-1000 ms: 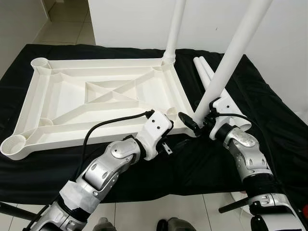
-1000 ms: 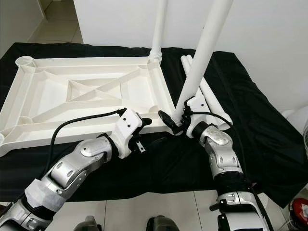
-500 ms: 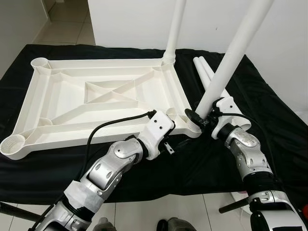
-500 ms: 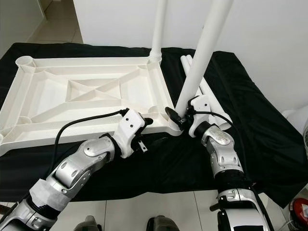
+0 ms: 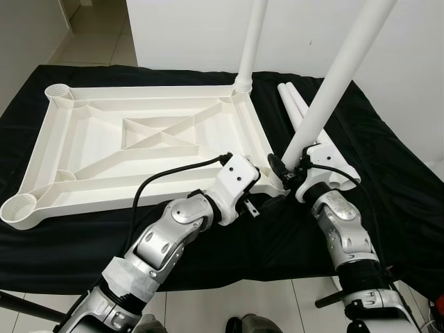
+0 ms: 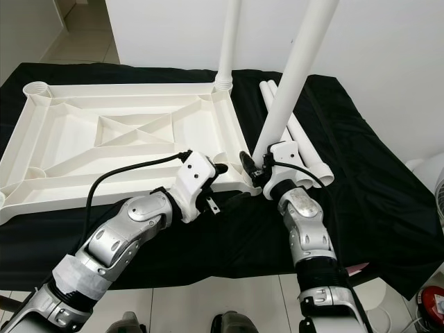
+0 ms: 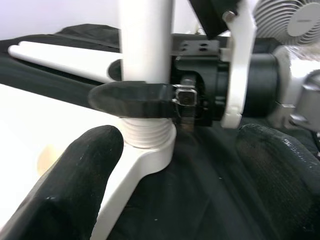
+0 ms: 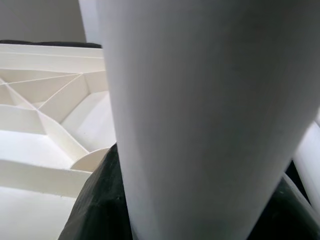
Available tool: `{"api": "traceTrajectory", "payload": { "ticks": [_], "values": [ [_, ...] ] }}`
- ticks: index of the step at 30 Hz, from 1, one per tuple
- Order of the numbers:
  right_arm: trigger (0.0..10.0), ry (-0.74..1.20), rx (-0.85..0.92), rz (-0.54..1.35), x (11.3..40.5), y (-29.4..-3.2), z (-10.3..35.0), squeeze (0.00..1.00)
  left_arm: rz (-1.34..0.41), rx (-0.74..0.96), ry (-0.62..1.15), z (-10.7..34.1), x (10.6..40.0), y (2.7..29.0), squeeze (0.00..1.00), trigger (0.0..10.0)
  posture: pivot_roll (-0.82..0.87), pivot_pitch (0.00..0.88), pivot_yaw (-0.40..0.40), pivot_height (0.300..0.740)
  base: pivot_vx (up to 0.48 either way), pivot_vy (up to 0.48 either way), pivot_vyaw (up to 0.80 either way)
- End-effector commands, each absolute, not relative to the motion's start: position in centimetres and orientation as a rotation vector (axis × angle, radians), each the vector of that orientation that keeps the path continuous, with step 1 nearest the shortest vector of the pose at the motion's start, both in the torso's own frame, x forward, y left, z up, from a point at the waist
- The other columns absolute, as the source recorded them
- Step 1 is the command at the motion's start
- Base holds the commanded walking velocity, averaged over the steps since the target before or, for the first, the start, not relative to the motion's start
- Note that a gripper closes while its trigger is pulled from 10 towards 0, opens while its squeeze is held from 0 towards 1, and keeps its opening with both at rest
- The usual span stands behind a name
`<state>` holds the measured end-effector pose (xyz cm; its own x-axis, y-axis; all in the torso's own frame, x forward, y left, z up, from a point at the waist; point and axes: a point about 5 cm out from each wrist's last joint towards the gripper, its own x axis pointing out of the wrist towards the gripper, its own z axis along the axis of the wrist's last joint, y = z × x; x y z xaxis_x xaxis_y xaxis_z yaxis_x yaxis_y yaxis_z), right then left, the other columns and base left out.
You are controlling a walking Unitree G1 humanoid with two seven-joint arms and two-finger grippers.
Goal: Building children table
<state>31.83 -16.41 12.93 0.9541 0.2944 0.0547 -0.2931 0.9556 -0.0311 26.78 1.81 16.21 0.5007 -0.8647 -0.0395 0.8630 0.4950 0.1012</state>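
The white table top (image 5: 139,90) lies upside down on a black cloth. One white leg (image 5: 251,41) stands upright in its far right corner socket. My right gripper (image 5: 284,170) is shut on a second leg (image 5: 340,76), which leans right. Its threaded lower end sits in the near right corner socket (image 7: 147,145). In the left wrist view my left gripper (image 7: 177,170) is open, one black finger (image 7: 75,175) on each side of that corner, next to the right gripper's finger (image 7: 130,97) across the leg.
Two spare white legs (image 6: 305,142) lie on the cloth to the right of the table top. The cloth's front edge (image 5: 229,281) runs just below my arms. A white wall stands close behind. A fan (image 7: 290,20) is off to the right.
My left gripper has moved right, up to the near right corner. The right gripper has turned a little, keeping the leg's lower end at the corner socket.
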Motion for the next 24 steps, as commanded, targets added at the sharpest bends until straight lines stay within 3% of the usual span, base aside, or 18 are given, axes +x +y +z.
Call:
{"api": "traceTrajectory", "payload": {
  "ticks": [1, 7, 9, 11, 13, 19, 20, 21, 24],
  "values": [
    [10.0, 0.053, -0.007, 0.235, 31.2, -16.9, 10.5, 0.00, -1.006, 0.114, -0.006, 15.8, 27.1, 2.3, 0.00, 10.0, 0.01, 0.020, -0.045, 0.740, 0.000, 0.000, 0.00],
    [10.0, 0.080, 0.050, -0.103, 30.2, -15.8, 10.5, 0.00, -0.996, 0.142, -0.014, 15.6, 27.2, 2.9, 0.00, 10.0, 0.01, 0.006, -0.051, 0.740, 0.000, 0.000, 0.00],
    [10.0, 0.074, 0.064, -0.119, 30.1, -15.4, 10.7, 0.00, -0.995, 0.139, -0.015, 15.6, 27.3, 2.9, 0.00, 10.0, 0.01, 0.006, -0.051, 0.740, 0.000, 0.000, 0.00],
    [10.0, 0.057, 0.104, -0.034, 29.8, -12.7, 11.2, 0.00, -0.977, 0.135, -0.022, 15.6, 27.7, 3.0, 0.00, 10.0, 0.00, 0.000, -0.059, 0.740, 0.000, 0.000, 0.00],
    [10.0, 0.031, 0.099, 0.024, 29.6, -11.8, 11.7, 0.00, -0.977, 0.122, -0.024, 15.7, 27.8, 2.9, 0.00, 10.0, -0.01, 0.000, -0.057, 0.740, 0.000, 0.000, 0.00],
    [10.0, 0.008, 0.096, 0.036, 29.6, -12.0, 12.0, 0.00, -0.976, 0.125, -0.034, 15.7, 27.9, 2.7, 0.00, 10.0, -0.02, 0.000, -0.059, 0.740, 0.000, 0.000, 0.00],
    [10.0, -0.001, 0.098, 0.027, 29.7, -12.5, 12.1, 0.05, -0.977, 0.123, -0.038, 15.7, 27.9, 2.6, 0.00, 10.0, -0.02, 0.000, -0.058, 0.740, 0.000, 0.000, 0.00],
    [10.0, -0.010, 0.100, 0.017, 29.7, -13.0, 12.3, 1.00, -0.973, 0.135, -0.046, 15.7, 27.9, 2.5, 0.00, 10.0, -0.02, 0.000, -0.053, 0.740, 0.000, 0.000, 0.00],
    [10.0, -0.046, 0.090, 0.004, 29.9, -13.9, 13.1, 1.00, -0.968, 0.133, -0.049, 15.9, 28.0, 2.4, 0.00, 10.0, -0.01, 0.000, -0.048, 0.740, 0.000, 0.000, 0.00]
  ]
}}
